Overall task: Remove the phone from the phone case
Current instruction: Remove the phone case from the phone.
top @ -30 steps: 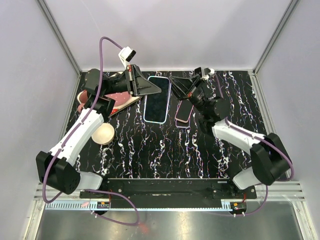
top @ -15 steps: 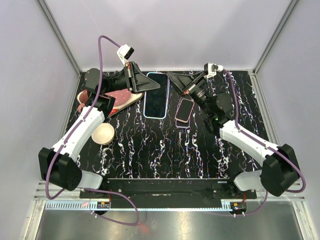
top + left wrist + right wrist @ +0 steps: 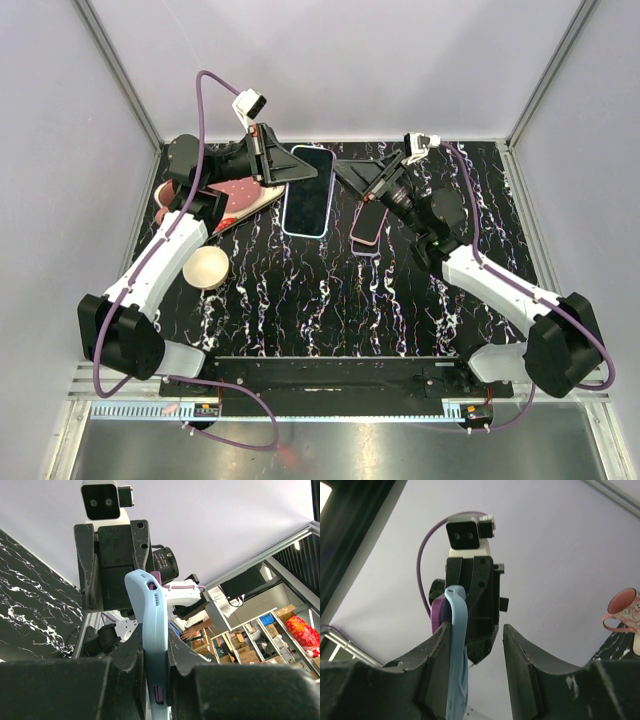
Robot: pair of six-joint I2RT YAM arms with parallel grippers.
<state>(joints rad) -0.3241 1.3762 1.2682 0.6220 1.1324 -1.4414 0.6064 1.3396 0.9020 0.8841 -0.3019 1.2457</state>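
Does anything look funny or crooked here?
Yes. The blue phone case is held up off the table, pinched by one edge in the left hand. Its rim looks bowed in the left wrist view. The right hand is open beside it.

arms (image 3: pixel 165 255): white links, black joints | cables (image 3: pixel 202 110): purple | left gripper (image 3: pixel 305 172): black

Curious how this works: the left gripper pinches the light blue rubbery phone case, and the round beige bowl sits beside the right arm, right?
Not quite: in the top view the round beige bowl sits beside the left arm. The left gripper does pinch the light blue rubbery phone case.
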